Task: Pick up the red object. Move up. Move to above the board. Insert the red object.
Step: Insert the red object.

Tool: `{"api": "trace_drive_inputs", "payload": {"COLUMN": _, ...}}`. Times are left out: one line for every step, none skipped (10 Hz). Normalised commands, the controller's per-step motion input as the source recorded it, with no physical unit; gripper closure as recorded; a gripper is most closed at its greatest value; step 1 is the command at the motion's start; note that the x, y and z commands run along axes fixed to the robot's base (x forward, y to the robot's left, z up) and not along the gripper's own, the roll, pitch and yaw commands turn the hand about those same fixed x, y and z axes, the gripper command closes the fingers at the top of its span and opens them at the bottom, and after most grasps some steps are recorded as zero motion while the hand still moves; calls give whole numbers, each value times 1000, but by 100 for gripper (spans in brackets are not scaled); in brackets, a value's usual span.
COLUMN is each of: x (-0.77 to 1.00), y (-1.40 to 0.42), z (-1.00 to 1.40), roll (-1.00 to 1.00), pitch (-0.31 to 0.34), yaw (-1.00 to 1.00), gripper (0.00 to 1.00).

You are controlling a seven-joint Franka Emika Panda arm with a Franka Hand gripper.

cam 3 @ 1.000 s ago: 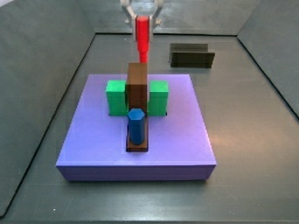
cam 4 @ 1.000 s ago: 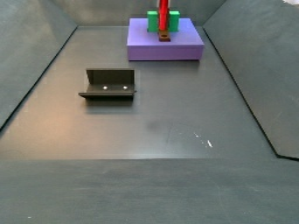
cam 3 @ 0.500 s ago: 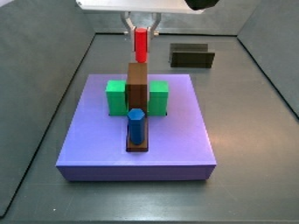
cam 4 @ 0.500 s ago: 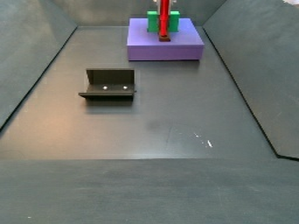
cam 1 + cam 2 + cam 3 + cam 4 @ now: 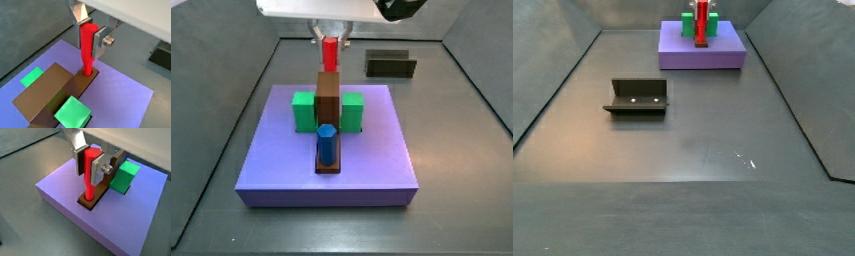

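Note:
My gripper (image 5: 90,47) is shut on the red object (image 5: 87,61), a thin bright-red peg held upright. In both wrist views the peg's lower tip sits in a hole at the end of the brown board (image 5: 47,95); the peg (image 5: 89,188) and board (image 5: 101,192) show the same from the other side. In a side view the gripper (image 5: 331,34) hangs over the board's far end (image 5: 329,98) with the peg (image 5: 331,52) below it. In a side view the peg (image 5: 702,12) stands on the far platform.
The board stands between two green blocks (image 5: 303,111) (image 5: 353,111) on a purple platform (image 5: 372,165). A blue peg (image 5: 326,146) stands in the board's near end. The dark fixture (image 5: 637,97) stands on the grey floor, also seen behind the platform (image 5: 389,64).
The gripper has moved down with the red peg. Less of the peg shows above the board's far end than one second ago.

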Motion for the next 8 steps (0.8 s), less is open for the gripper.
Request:
{"api": "trace_drive_inputs", "payload": {"x": -169, "y": 66, "z": -117, "roll": -50, "pitch": 0, "yaw": 0, "gripper": 100}}
{"api": "trace_drive_inputs", "payload": {"x": -109, "y": 80, "z": -134, "roll": -19, "pitch": 0, "yaw": 0, "gripper": 100}}
{"api": "trace_drive_inputs", "payload": {"x": 0, "y": 197, "z": -180, "roll": 0, "pitch": 0, "yaw": 0, "gripper": 100}}
{"api": "trace_drive_inputs", "payload": {"x": 0, "y": 117, "z": -169, "roll": 7, "pitch": 0, "yaw": 3, "gripper": 100}}
{"api": "trace_drive_inputs", "payload": {"x": 31, "y": -6, "z": -140, "roll": 54, "pitch": 24, "yaw": 83, "gripper": 100}}
{"api": "trace_drive_inputs", "payload": {"x": 63, "y": -60, "z": -197, "roll": 79, "pitch": 23, "yaw": 97, "gripper": 100}}
{"api": "trace_drive_inputs", "payload": {"x": 0, "y": -6, "z": -340, "roll": 104, "pitch": 0, "yaw": 89, "gripper": 100}}
{"api": "trace_drive_inputs", "payload": {"x": 0, "y": -63, "z": -349, "roll": 137, "pitch": 0, "yaw": 111, "gripper": 100}}
